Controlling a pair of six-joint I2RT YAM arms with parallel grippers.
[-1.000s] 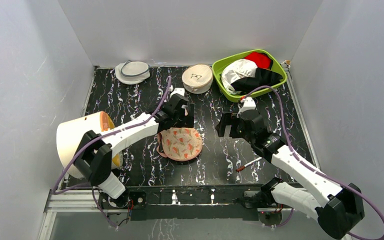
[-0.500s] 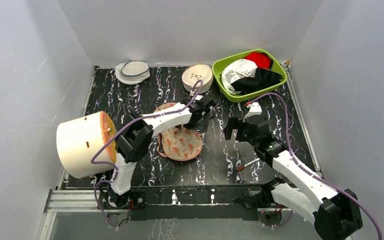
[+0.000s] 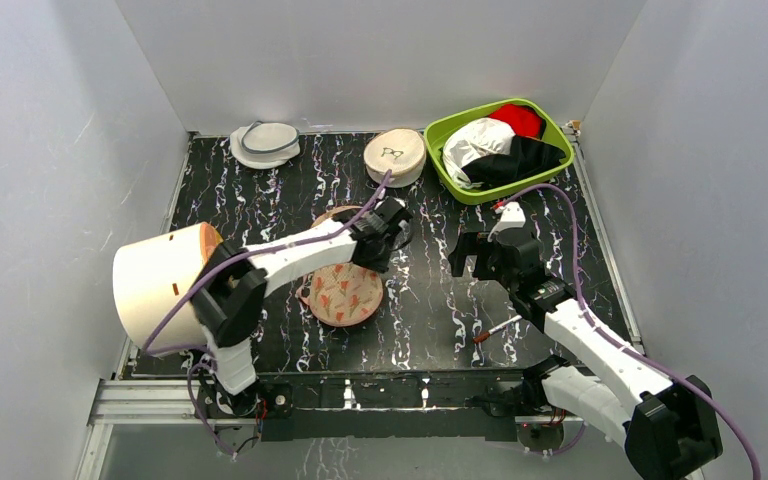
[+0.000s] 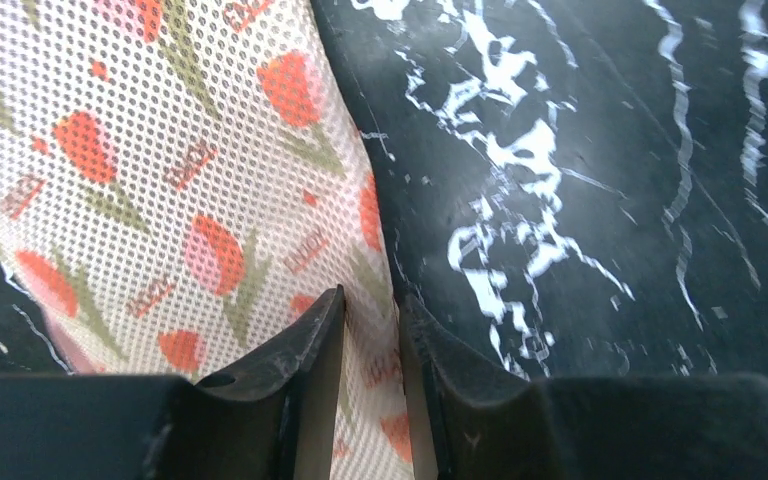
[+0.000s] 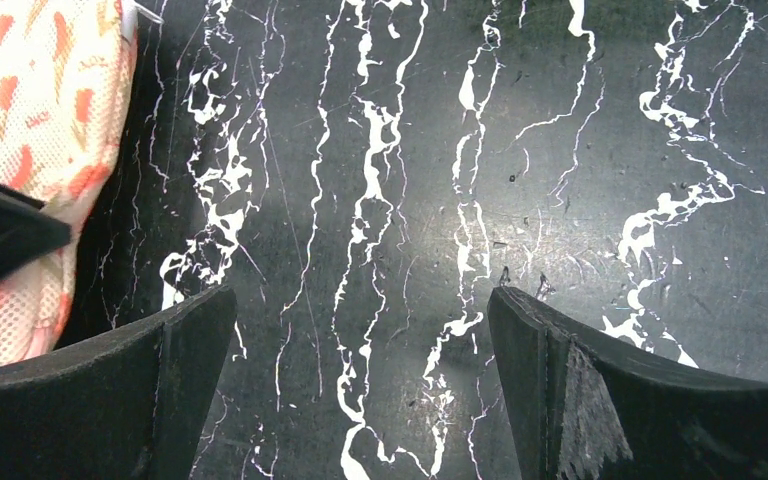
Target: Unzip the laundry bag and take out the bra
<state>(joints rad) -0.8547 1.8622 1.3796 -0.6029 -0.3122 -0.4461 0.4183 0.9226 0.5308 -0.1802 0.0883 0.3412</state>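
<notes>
Left wrist view: our left claw point(image 4: 372, 300) pinches the edge of the laundry bag point(image 4: 160, 180), which lies on the table point(image 4: 610, 200); in the right wrist view, our right claw point(image 5: 360, 320) hangs spread wide just beside the bag.

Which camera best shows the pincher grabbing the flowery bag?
Left wrist: the left gripper pinches the laundry bag close up. Top view: the arm covers the pinch. Right wrist: only the bag's side and a left gripper fingertip.

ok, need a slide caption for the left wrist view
Left pincer pinching the edge of the printed laundry bag over the black marbled table.
</notes>
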